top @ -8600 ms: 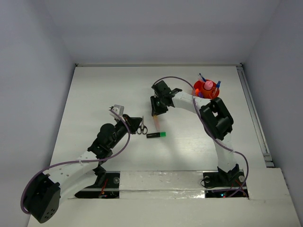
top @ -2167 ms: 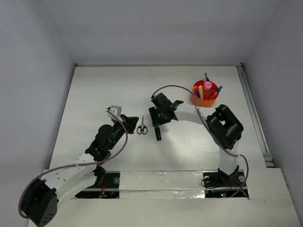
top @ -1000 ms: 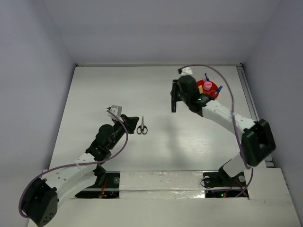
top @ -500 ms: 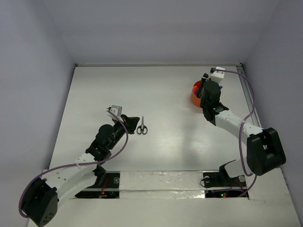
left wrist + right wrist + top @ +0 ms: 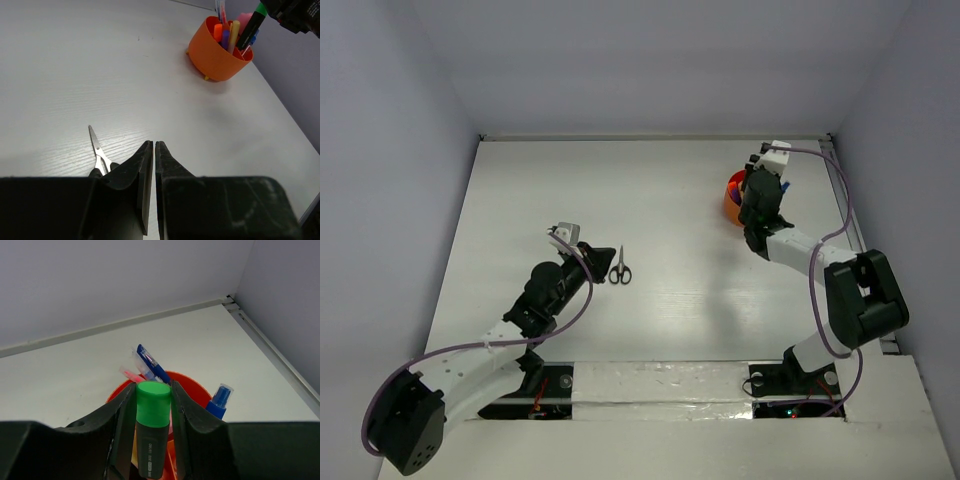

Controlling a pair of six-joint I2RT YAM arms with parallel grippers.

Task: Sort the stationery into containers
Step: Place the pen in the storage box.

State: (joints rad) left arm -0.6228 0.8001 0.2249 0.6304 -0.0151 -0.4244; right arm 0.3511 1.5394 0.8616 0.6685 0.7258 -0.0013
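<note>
Below me lies a white table (image 5: 540, 190) with a faint wood grain running across it, plainest from my left wrist. Pale grey-lilac walls box it in on three sides: a back wall (image 5: 650, 70), a left wall (image 5: 380, 200) and a right wall (image 5: 910, 150). A thin light strip (image 5: 125, 326) runs along the table's far edge where it meets the back wall. Along the right edge a rail (image 5: 858, 240) runs from the far right corner and stops short of the near one. Across the near edge lies a white, slightly glossy band (image 5: 660, 385).
</note>
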